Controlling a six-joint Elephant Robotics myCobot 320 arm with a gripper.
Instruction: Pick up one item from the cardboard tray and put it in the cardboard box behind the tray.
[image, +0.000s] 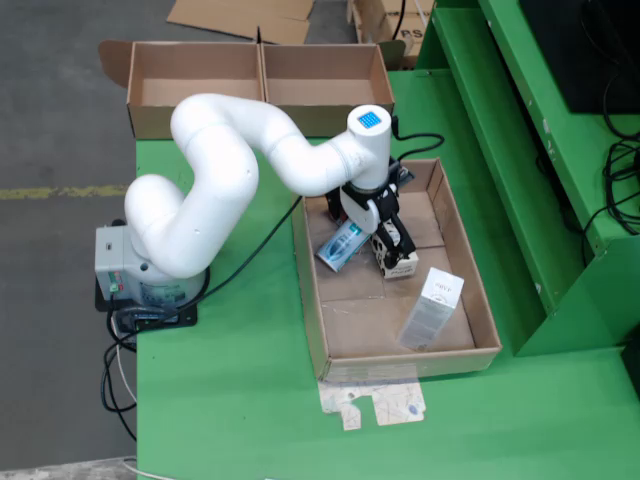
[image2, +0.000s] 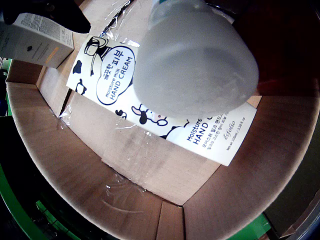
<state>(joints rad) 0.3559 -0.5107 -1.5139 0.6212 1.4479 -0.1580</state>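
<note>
Low over the tray (image: 470, 300), far-left part, the gripper (image: 372, 240) clasps a pale tube (image2: 195, 60); hand cream box (image2: 165, 107) lies beneath; white carton (image: 432, 307) near right.

The arm (image: 240, 165) is glossy white, built of thick rounded tubular segments; a round cap (image: 370, 121) above the fingers bears a blue square grid marking. Its grey boxy base (image: 125, 265) sits on a black plate; black cables (image: 118, 375) trail from it; the gripper (image: 378, 238) is black.
</note>
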